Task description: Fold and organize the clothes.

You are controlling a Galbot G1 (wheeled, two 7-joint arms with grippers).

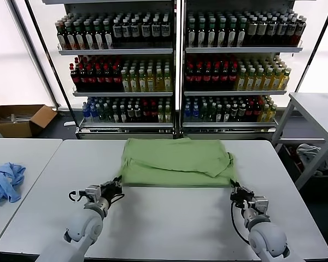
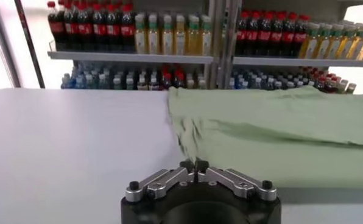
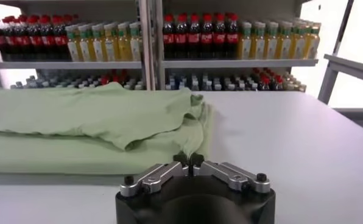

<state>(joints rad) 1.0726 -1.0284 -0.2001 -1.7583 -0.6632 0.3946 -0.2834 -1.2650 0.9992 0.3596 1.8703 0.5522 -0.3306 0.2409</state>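
The clothes are a light green polo shirt [image 1: 175, 161], partly folded and held with its near edge raised at the far middle of the white table [image 1: 169, 224]. My left gripper [image 1: 116, 184] is at the shirt's near left corner, shut on the hem. The left wrist view shows its fingertips pinching the cloth edge [image 2: 194, 165], with the shirt [image 2: 279, 134] stretching away beyond. At the near right corner, my right gripper [image 1: 233, 190] is also shut on the hem. In the right wrist view a fold of cloth runs into that gripper [image 3: 188, 159], and the shirt [image 3: 78, 122] spreads out behind it.
A crumpled light blue garment [image 1: 4, 181] lies on the neighbouring table to the left. Shelves of bottles [image 1: 175, 71] stand behind the table. A cardboard box [image 1: 22, 119] sits on the floor at far left, and another table [image 1: 317, 109] stands at right.
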